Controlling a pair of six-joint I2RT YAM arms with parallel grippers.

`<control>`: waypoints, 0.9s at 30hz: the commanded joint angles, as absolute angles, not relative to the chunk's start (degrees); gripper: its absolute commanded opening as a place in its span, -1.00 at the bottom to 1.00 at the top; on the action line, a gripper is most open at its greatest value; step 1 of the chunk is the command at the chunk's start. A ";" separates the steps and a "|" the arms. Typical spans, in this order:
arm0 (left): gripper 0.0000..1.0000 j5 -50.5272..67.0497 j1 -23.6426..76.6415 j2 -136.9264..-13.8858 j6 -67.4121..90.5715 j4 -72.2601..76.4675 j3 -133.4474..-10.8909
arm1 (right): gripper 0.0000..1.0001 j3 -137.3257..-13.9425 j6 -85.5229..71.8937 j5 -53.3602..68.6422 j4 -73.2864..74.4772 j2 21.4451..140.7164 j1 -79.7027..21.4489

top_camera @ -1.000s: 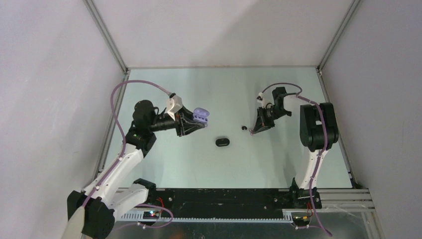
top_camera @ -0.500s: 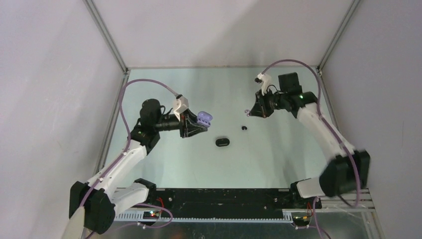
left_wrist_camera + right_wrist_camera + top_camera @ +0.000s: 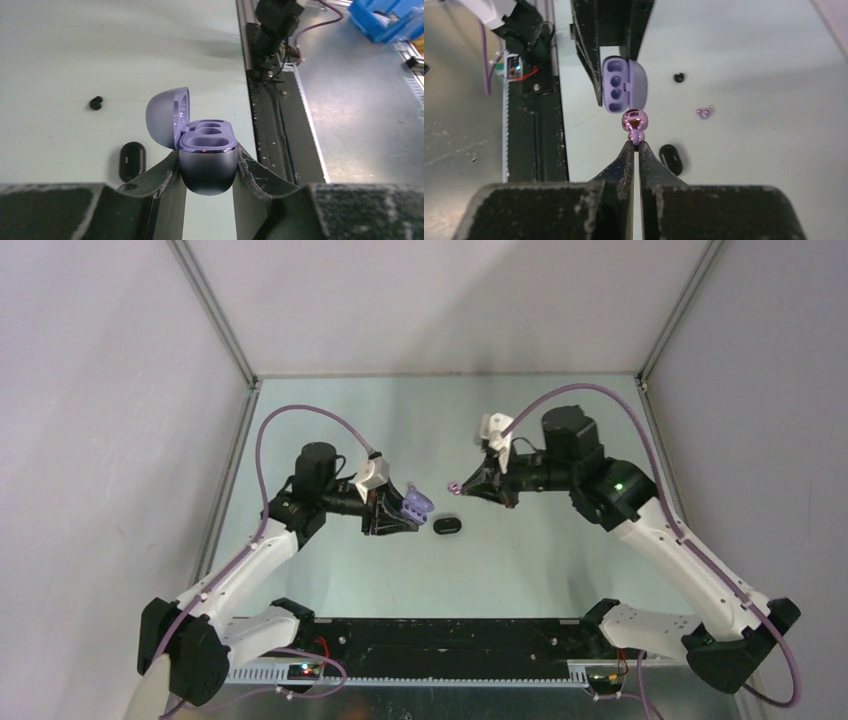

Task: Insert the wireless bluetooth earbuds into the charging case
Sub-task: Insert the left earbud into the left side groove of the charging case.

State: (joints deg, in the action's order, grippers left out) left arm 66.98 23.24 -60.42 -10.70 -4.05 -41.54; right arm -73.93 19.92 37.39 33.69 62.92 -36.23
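My left gripper is shut on the open pale lilac charging case. In the left wrist view the case sits upright between the fingers, lid back and both sockets empty. My right gripper is shut on a lilac earbud. In the right wrist view it pinches the earbud at its tips, close beside the lilac case and apart from it. A second lilac earbud and a black earbud lie on the table.
A closed black oval case lies on the pale green table, just below both grippers; it also shows in the left wrist view and the right wrist view. A black earbud lies beyond it. The black base rail runs along the near edge.
My right arm has swung left to the table's middle, carrying the lilac earbud. My left gripper has moved right and nearer with the lilac case. The two now almost meet.
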 commanded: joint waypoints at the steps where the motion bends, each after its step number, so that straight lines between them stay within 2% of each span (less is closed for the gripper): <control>1: -1.00 75.28 24.11 -60.94 -25.85 -16.73 -45.75 | -0.90 -77.95 21.70 33.75 33.74 66.64 -43.26; 7: -1.00 76.19 24.48 -61.41 -34.45 -24.73 -47.39 | -0.90 -81.81 20.29 30.23 34.34 71.98 -49.15; 11: -1.00 76.20 24.61 -61.30 -34.71 -25.26 -47.45 | -0.91 -82.49 20.24 26.79 34.22 74.03 -51.92; 27: -1.00 75.62 24.75 -61.48 -33.60 -24.52 -47.70 | -0.91 -83.12 20.94 27.79 36.37 77.00 -56.06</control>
